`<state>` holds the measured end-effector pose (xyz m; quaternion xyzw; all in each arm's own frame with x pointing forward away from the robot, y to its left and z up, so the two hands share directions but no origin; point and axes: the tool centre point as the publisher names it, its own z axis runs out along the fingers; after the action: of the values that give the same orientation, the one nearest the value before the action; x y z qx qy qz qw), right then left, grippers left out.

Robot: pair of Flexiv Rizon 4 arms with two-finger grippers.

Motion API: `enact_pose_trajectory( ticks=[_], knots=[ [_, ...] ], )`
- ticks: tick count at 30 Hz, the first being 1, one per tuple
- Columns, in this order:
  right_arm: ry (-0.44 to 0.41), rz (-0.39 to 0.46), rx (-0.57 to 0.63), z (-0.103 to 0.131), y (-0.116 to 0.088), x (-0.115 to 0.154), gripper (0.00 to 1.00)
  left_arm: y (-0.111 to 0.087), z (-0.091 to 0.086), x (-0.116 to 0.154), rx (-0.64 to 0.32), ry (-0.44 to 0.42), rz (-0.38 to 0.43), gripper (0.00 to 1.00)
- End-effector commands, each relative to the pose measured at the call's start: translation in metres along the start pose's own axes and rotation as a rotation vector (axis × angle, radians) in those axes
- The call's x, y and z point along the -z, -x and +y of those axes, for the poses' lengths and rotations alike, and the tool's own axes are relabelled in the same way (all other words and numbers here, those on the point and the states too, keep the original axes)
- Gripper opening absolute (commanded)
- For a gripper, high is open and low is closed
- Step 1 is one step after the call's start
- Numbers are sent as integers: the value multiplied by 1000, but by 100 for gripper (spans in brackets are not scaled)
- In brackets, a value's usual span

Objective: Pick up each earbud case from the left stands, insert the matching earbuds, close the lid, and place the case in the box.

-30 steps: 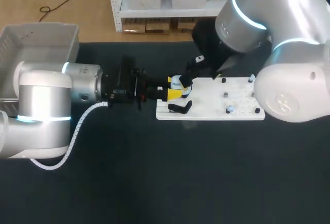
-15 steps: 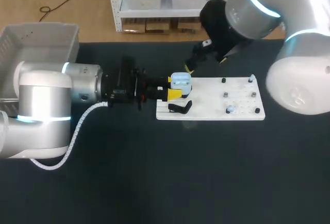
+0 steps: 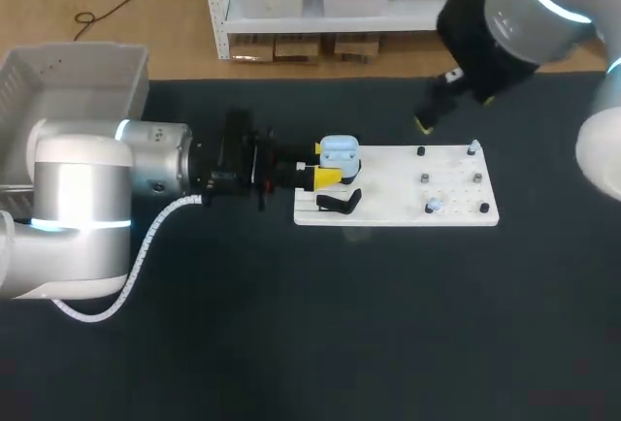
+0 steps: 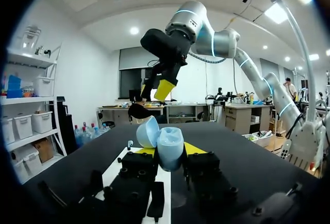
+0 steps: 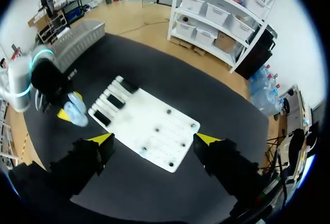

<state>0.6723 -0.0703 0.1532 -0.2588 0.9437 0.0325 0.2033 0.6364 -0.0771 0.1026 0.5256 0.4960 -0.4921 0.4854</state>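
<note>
Left gripper (image 4: 169, 150) clamps a glossy pale blue earbud case (image 4: 170, 142), lid (image 4: 147, 132) hinged open. Right gripper (image 5: 154, 139): fingers spread wide, holding nothing.

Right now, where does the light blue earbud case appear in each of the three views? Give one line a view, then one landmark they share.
Head view: the earbud case sits at the left end of the white board, between the left gripper's yellow tips.
Left wrist view: the case is straight ahead, clamped between that gripper's own fingers, lid open.
Right wrist view: the case shows small, just off the board's slotted end.
Shared landmark: the white board.
</note>
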Motion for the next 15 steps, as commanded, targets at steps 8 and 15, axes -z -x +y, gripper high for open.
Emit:
enact_pose_trajectory(
  ticks=[8,15],
  knots=[
    [51,147,17,-38,-13,-27,100,-1,2,-3,-12,-13,10,0],
    [28,237,34,-46,-16,-47,100,-1,2,-3,-12,-13,10,0]
  ],
)
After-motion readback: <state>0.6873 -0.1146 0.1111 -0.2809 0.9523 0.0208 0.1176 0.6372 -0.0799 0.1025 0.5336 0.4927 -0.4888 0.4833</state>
